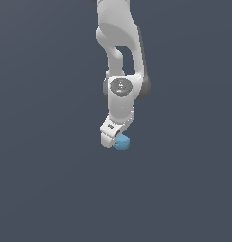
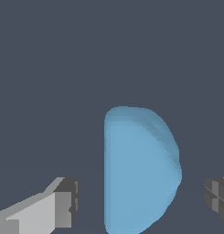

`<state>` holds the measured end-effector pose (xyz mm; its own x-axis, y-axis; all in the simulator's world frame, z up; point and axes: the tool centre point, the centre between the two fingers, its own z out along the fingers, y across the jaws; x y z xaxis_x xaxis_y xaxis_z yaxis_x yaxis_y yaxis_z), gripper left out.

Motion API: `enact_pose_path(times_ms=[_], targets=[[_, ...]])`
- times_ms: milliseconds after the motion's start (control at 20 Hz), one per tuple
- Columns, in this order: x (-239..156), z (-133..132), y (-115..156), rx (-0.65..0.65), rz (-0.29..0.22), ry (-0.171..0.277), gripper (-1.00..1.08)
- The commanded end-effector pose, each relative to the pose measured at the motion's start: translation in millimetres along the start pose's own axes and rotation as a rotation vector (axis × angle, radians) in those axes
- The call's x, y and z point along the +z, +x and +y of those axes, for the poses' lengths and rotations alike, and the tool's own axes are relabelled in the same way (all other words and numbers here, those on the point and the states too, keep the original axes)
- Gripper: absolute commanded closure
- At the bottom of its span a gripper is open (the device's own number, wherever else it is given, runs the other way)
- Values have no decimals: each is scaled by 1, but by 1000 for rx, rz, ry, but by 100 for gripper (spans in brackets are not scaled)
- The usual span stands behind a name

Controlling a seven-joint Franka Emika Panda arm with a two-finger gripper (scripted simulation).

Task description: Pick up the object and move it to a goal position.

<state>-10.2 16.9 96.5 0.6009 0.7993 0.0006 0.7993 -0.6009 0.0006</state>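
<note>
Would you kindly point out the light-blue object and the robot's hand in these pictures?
Light-blue object [image 2: 140, 171]: wrist view, middle of its rounded body.
Hand [image 2: 141, 199]: wrist view, midway between its two fingertips, on either side of the object with gaps.

No readable text, labels, brands, numbers or signs anywhere in either view.
</note>
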Motion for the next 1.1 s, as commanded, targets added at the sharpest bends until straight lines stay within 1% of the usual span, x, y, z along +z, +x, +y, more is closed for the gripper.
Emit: enact_pose_path(times_ms=[0,150,350,400,1050], targets=[[13,-1,-1,-1,-1,1,-92],[24,-1,0,-3,0,1,-92],[29,0,0,-3,0,1,-92],[29,0,0,-3,0,1,108],[25,2,-1,-2,0,0,108]])
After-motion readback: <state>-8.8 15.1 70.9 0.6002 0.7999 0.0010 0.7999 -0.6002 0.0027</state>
